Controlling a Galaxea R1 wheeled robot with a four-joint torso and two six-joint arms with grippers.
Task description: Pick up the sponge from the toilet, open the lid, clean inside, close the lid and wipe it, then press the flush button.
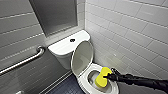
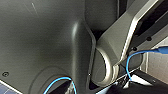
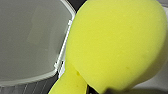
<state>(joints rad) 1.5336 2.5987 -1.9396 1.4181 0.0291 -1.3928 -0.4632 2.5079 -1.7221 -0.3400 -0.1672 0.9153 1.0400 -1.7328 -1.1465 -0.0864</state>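
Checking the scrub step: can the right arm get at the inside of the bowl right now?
Likely yes: the lid stands open, and the right gripper, shut on the sponge, hangs over the bowl with nothing between.

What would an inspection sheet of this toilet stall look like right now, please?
Surface: white toilet, seat ring down on the bowl.
Job's things: lid raised upright; yellow sponge at the bowl opening, contact with the bowl unclear; flush button on the tank top.
Clutter: nothing seen.
Grippers: right tool shut on the sponge.
Cables: blue cable running along the robot's own body, seen in the left wrist view.
Surroundings: white tiled wall, grab bar, dark floor.
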